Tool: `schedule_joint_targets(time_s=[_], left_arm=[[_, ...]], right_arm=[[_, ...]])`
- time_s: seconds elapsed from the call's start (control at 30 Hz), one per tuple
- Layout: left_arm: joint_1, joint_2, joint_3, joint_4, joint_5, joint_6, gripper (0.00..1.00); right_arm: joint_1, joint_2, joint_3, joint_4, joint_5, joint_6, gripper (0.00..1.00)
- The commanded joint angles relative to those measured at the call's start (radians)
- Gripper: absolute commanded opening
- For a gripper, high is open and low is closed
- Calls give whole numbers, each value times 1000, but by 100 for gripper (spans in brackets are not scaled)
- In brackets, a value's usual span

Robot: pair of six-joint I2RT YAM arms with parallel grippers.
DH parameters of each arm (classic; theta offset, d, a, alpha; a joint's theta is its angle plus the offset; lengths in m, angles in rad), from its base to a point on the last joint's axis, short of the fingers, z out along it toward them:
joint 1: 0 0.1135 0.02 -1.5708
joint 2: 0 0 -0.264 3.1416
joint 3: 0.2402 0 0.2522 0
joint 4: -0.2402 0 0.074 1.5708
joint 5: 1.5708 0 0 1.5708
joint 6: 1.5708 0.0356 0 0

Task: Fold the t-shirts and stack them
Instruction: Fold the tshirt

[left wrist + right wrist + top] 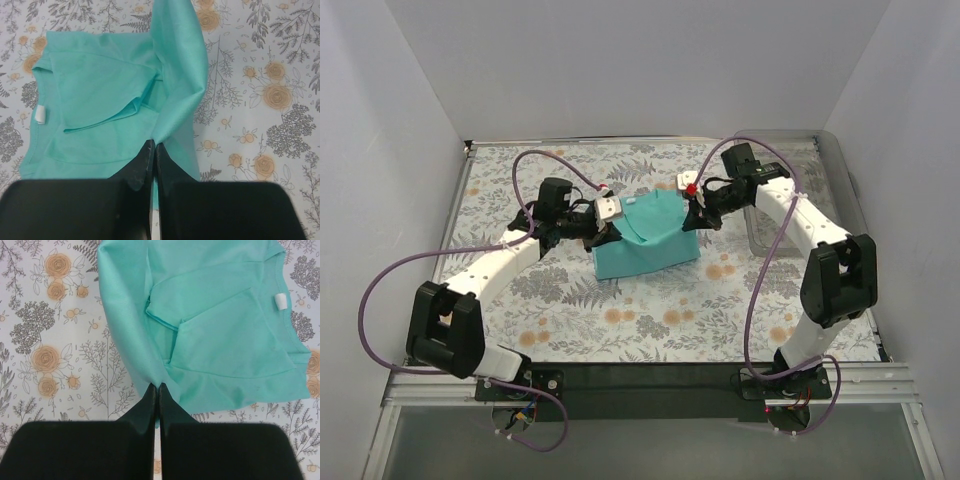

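Observation:
One teal-green t-shirt (645, 245) lies partly folded in the middle of the floral table. My left gripper (608, 222) is shut on the left end of its near edge and holds it lifted; the left wrist view shows the cloth (125, 95) pinched between the black fingers (145, 165). My right gripper (692, 212) is shut on the right end of the near edge; the right wrist view shows the cloth (215, 325) pinched at the fingertips (165, 400). The near edge hangs raised between both grippers over the folded body. A white neck label (281, 300) shows, also in the left wrist view (41, 114).
The floral tablecloth (570, 310) covers the table. A clear plastic bin (760, 235) stands at the right, by the right arm. White walls enclose the back and sides.

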Motion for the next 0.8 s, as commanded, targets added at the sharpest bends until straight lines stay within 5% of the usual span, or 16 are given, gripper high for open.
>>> schedule_joint_targets(time_s=[0.0,0.77], left_arm=[[31,25,74,33,47,33,0],[140,300,200,239,47,9,0]], right_arm=[[-11,44,84,-22,-42,31,1],[-68,378,451,-3,-99,182,1]])
